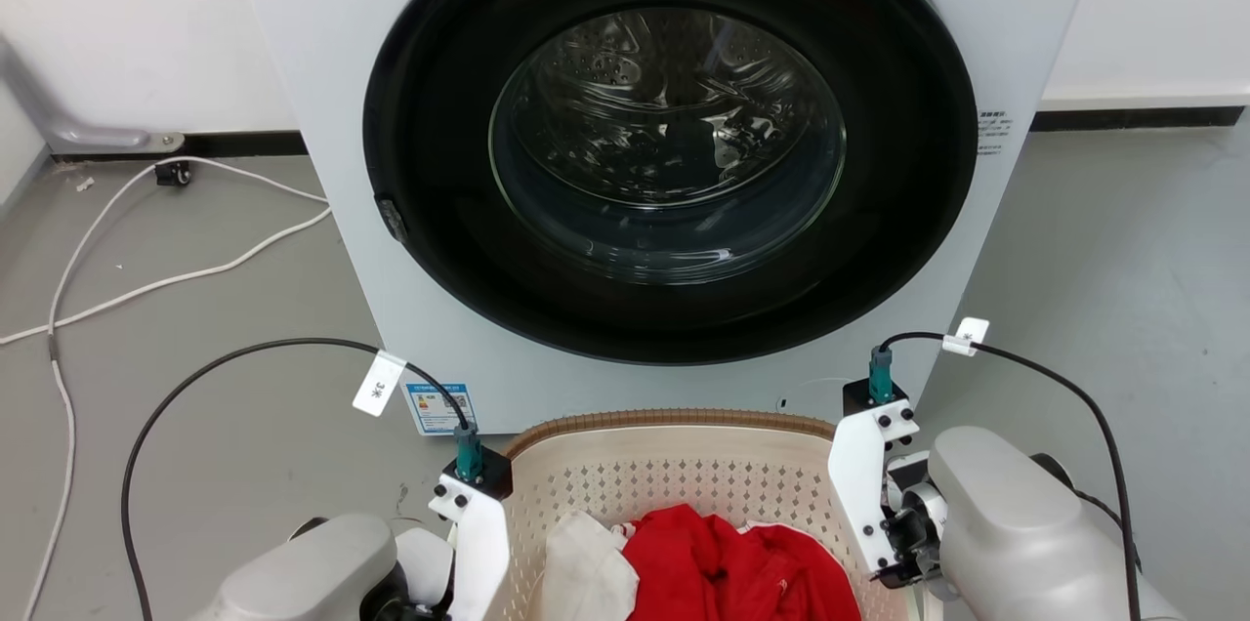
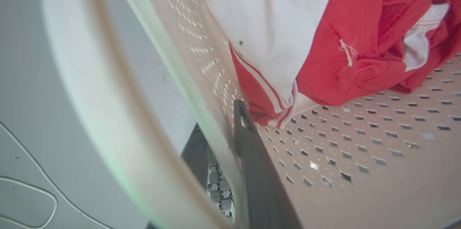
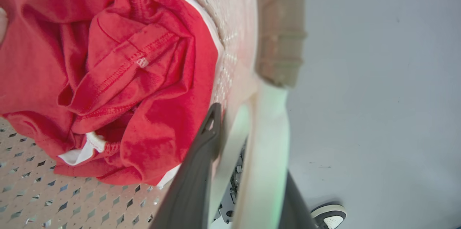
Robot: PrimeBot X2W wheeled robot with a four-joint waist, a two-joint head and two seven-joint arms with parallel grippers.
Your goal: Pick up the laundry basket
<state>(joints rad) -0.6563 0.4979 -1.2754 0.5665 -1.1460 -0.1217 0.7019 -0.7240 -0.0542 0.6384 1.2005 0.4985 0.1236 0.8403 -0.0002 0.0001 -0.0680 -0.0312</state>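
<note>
While the laundry basket [image 1: 664, 426] sits at 6 o'clock in the head view, directly before the washing machine [image 1: 322, 64], both arms flank it at 7 and 5 o'clock.

Item: laundry basket. Cream perforated walls, brown woven-look rim, white side handle [image 3: 268, 142]. Contents: red garment [image 1: 723, 553] with white trim, white cloth [image 1: 586, 562] at its 9 o'clock.

Item: left gripper [image 2: 218, 115]. One dark finger [image 2: 252, 157] lies inside against the perforated wall and the other outside, narrowly closed on the basket's left wall.

Item: right gripper [image 3: 252, 142]. Inner finger [image 3: 201, 164] lies against the wall beside the red garment, the outer finger beyond the white handle; it is closed across that handle.

Item: washing machine. White cabinet at 12 o'clock, round dark door [image 1: 669, 143] shut, steel drum visible through the glass. A blue-and-white sticker [image 1: 439, 406] is at its lower corner, 7 o'clock.

Surface: grey floor [image 1: 1123, 260], smooth, lightly scuffed. A white cable [image 1: 195, 269] trails across it at 9 o'clock. Whether the basket rests on the floor cannot be told.

Room: white wall [image 1: 127, 16] with a dark skirting strip [image 1: 1133, 118] at 2 o'clock; a grey pipe [image 1: 59, 113] at 10 o'clock.
</note>
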